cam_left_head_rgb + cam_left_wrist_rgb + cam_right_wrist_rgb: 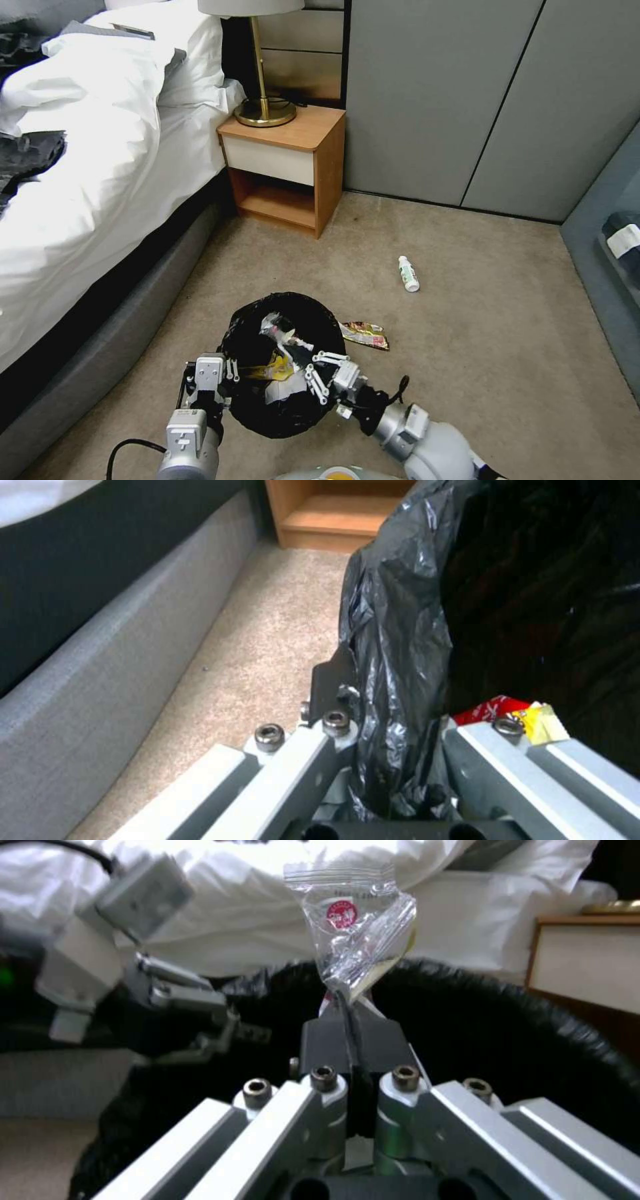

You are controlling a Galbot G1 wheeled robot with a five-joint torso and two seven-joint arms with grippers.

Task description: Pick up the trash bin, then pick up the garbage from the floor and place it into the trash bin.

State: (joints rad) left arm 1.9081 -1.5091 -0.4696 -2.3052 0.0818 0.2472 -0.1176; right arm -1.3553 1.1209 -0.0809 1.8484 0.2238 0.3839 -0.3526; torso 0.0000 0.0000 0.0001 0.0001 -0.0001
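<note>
Low in the centre of the head view, a small round trash bin (pixel 283 363) lined with a crinkly black plastic bag folded over its rim is held up above the beige carpet (pixel 480 347). Its open mouth faces up, showing litter inside: a yellow wrapper (pixel 275 370), pale crumpled pieces and, in the left wrist view, a red-and-white packet (pixel 490 711) against the dark lining.

At the bin's left edge, the left gripper (pixel 230 371) is clamped on the bag-covered rim, one finger outside the wall and the other inside. Over the right part of the opening, the right gripper (pixel 297 351) has its dark fingertips pinched together on a clear crinkled zip-top plastic bag with a round red mark (pixel 352 940), which hangs over the mouth of the bin.

On the carpet just right of the bin lies a flat colourful snack wrapper (pixel 365 334). Farther toward the middle right of the frame, well apart from the bin, a small white bottle with a green label (pixel 408 274) lies on its side.

Along the left side runs a bed with rumpled white bedding (pixel 87 167) on a grey upholstered base (pixel 113 347). Beside it, in the upper centre, stands an orange-brown wooden nightstand (pixel 290 170) carrying a brass-stemmed lamp (pixel 260 67). Grey wall panels (pixel 467 93) fill the upper right.
</note>
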